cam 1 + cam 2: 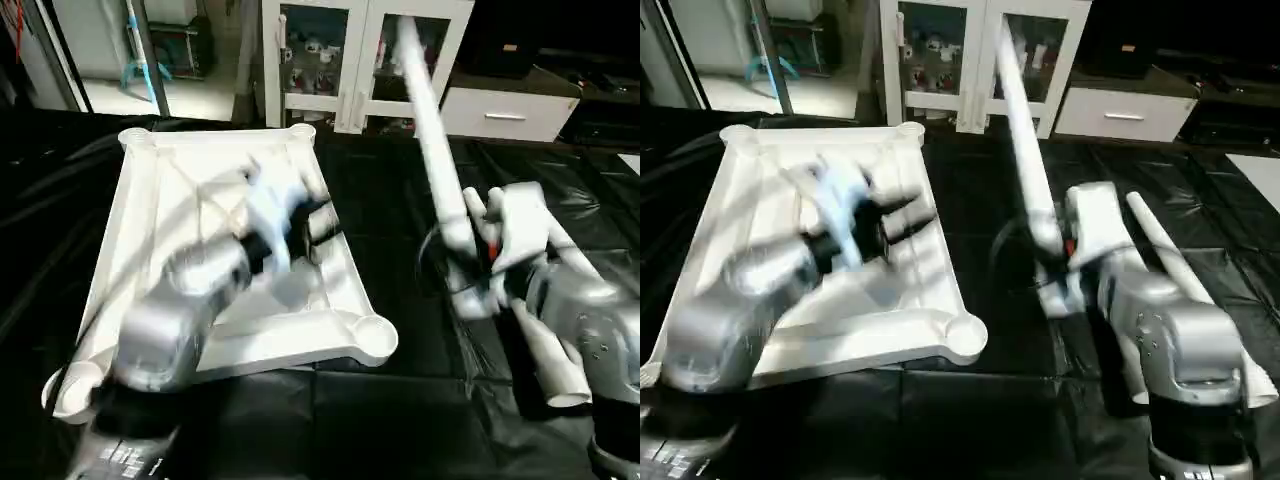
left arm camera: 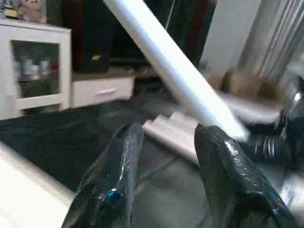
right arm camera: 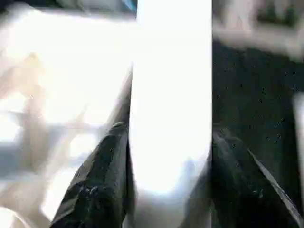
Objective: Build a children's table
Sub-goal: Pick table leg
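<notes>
The white tabletop (image 1: 150,200) lies underside up on the black sheet at the left, its ribs and round corner sockets (image 1: 372,336) showing. My left gripper (image 1: 325,222) hovers over the tabletop's right side, open and empty; its fingers (image 2: 118,161) point toward the held leg. My right gripper (image 3: 168,128) is shut on a long white tube leg (image 1: 430,130), which rises tilted up and toward the back, to the right of the tabletop. Two more legs (image 1: 545,355) lie on the sheet beside my right arm.
A black sheet (image 1: 400,420) covers the working surface. Behind it stand a white glass-door cabinet (image 1: 350,60) and a low white drawer unit (image 1: 505,112). The held leg's upper end reaches up in front of the cabinet.
</notes>
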Robot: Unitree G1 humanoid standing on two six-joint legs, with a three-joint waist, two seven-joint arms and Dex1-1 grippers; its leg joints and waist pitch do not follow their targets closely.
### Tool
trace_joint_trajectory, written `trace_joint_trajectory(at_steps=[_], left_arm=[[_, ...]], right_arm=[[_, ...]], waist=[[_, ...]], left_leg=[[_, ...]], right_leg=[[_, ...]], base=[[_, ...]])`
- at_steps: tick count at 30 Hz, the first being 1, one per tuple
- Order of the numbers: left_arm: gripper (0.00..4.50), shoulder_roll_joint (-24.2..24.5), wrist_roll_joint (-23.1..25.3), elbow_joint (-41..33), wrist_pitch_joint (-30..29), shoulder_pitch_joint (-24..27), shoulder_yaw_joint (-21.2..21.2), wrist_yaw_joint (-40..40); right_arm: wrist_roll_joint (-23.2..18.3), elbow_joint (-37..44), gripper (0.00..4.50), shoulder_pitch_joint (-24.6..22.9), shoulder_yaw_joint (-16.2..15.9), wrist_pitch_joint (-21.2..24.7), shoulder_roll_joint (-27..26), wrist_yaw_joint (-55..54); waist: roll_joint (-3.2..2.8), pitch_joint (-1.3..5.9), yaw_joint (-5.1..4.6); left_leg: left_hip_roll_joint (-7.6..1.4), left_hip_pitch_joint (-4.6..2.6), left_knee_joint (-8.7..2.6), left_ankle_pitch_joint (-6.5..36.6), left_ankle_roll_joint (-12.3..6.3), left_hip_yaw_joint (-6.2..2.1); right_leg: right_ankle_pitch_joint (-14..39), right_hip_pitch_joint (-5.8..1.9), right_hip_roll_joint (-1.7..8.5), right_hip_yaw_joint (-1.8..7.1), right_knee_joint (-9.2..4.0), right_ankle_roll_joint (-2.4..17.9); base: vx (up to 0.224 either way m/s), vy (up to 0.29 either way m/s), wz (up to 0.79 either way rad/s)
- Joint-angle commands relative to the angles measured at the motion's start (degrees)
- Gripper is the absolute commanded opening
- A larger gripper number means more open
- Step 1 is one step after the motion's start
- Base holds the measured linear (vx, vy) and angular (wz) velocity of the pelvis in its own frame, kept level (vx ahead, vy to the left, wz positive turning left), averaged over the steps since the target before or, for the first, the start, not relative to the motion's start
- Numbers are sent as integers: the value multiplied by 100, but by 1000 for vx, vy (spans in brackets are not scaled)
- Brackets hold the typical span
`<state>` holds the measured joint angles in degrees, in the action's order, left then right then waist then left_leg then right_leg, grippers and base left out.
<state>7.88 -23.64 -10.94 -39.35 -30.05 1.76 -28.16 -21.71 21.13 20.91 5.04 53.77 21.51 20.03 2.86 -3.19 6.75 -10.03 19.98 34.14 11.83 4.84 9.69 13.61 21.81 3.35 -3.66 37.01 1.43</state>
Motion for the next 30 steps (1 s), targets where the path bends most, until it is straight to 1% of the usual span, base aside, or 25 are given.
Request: trace_joint_trajectory(at_steps=[1,2,3,4,5,6,8,9,10,11,13,14,16,17,18,19,20,22,23,24,25,28,29,30], left_arm=[[244,-242,-452,77,-337,-200,-221,214],[260,-372,-572,102,-403,-282,-318,287],[260,-609,-793,151,-474,-409,-500,438],[275,-609,-793,151,-474,-409,-500,438],[285,-771,-928,186,-549,-504,-645,553],[291,-850,-1000,205,-592,-562,-730,621],[297,-898,-1109,201,-679,-606,-803,655],[320,-889,-1143,199,-734,-631,-819,688],[329,-888,-1175,210,-775,-641,-832,722],[334,-900,-1216,220,-809,-648,-853,750],[349,-911,-1246,229,-833,-653,-869,775],[363,-942,-1282,238,-866,-668,-906,807],[377,-984,-1349,227,-892,-687,-965,834],[383,-991,-1367,225,-902,-691,-978,838],[394,-995,-1396,226,-922,-700,-994,854],[417,-995,-1396,226,-922,-700,-994,854],[367,-998,-1403,232,-931,-708,-1006,885],[359,-999,-1480,246,-987,-717,-1049,927],[363,-999,-1511,249,-1011,-721,-1066,945],[338,-1002,-1574,248,-1075,-721,-1091,961],[324,-1002,-1574,248,-1075,-721,-1091,961],[316,-1023,-1716,223,-1217,-706,-1129,1001],[292,-1033,-1732,224,-1238,-705,-1139,1017],[279,-1033,-1732,224,-1238,-705,-1139,1017]], right_arm=[[115,275,187,-36,-279,-466,73,231],[152,311,187,-44,-353,-643,54,260],[178,403,187,-54,-481,-885,15,328],[178,403,187,-54,-481,-885,15,328],[194,460,187,-79,-568,-1078,-4,409],[191,510,187,-103,-639,-1187,-7,496],[221,551,187,-135,-729,-1279,36,591],[238,570,187,-161,-785,-1360,64,652],[237,588,187,-187,-827,-1419,81,703],[245,592,187,-205,-860,-1477,100,734],[249,590,187,-217,-879,-1523,110,752],[279,578,187,-234,-935,-1602,146,803],[354,543,187,-256,-1024,-1711,202,860],[379,531,187,-258,-1041,-1735,209,859],[407,510,187,-262,-1051,-1773,209,859],[407,510,187,-262,-1051,-1773,209,859],[414,496,187,-268,-1050,-1796,201,857],[441,469,187,-274,-1070,-1847,201,868],[451,459,187,-279,-1078,-1870,202,877],[474,438,187,-282,-1092,-1905,204,885],[474,438,187,-282,-1092,-1905,204,885],[513,374,187,-283,-1122,-2014,205,892],[520,358,187,-279,-1126,-2033,201,893],[520,358,187,-279,-1126,-2033,201,893]], waist=[[25,347,41],[31,353,52],[37,348,40],[9,349,57],[30,350,57],[23,344,68],[37,338,79],[28,339,90],[29,341,97],[22,341,104],[30,339,115],[21,343,125],[20,342,135],[26,338,132],[24,337,134],[24,337,134],[26,337,134],[24,340,140],[23,337,141],[26,338,139],[24,340,141],[29,339,140],[29,343,142],[29,336,140]], left_leg=[[-287,18,-334,-62,-157,-107],[-282,19,-321,-66,-175,-103],[-288,30,-324,-48,-176,-89],[-278,33,-313,-14,-155,-94],[-286,28,-319,34,-176,-101],[-288,23,-315,47,-186,-101],[-294,19,-325,91,-212,-109],[-290,22,-323,66,-212,-114],[-292,18,-319,61,-220,-111],[-296,16,-319,71,-212,-111],[-287,19,-325,88,-199,-110],[-296,8,-324,106,-174,-115],[-298,9,-327,142,-154,-116],[-293,19,-328,123,-162,-117],[-295,15,-330,130,-161,-118],[-294,12,-331,145,-163,-119],[-293,14,-332,147,-164,-120],[-294,12,-329,151,-152,-122],[-290,12,-331,156,-151,-121],[-287,16,-328,160,-153,-119],[-289,15,-325,156,-144,-119],[-285,14,-323,131,-161,-117],[-287,17,-321,130,-164,-117],[-286,20,-325,147,-172,-117]], right_leg=[[-429,-334,500,356,-387,990],[-422,-335,504,355,-388,1002],[-397,-336,513,364,-399,1030],[-362,-334,514,357,-399,1043],[-298,-344,513,356,-416,1051],[-279,-328,498,358,-414,1024],[-200,-331,500,355,-426,940],[-182,-331,495,356,-421,898],[-187,-324,490,361,-424,843],[-180,-321,496,360,-422,836],[-122,-322,488,360,-437,806],[-111,-317,490,355,-429,799],[-84,-317,493,356,-435,787],[-114,-317,490,358,-438,770],[-96,-314,489,356,-438,762],[-78,-314,489,358,-436,756],[-71,-316,490,357,-438,750],[-84,-314,494,358,-432,752],[-75,-310,490,355,-437,754],[-70,-314,491,357,-442,755],[-81,-315,493,356,-433,763],[-132,-313,487,356,-428,772],[-142,-313,490,356,-425,787],[-110,-314,486,355,-435,780]], base=[[0,0,0],[0,0,0],[0,0,0],[0,0,0],[0,0,0],[0,0,0],[0,0,0],[0,0,0],[0,0,0],[0,0,0],[0,0,0],[0,0,0],[0,0,0],[0,0,0],[0,0,0],[0,0,0],[0,0,0],[0,0,0],[0,0,0],[0,0,0],[0,0,0],[0,0,0],[0,0,0],[0,0,0]])
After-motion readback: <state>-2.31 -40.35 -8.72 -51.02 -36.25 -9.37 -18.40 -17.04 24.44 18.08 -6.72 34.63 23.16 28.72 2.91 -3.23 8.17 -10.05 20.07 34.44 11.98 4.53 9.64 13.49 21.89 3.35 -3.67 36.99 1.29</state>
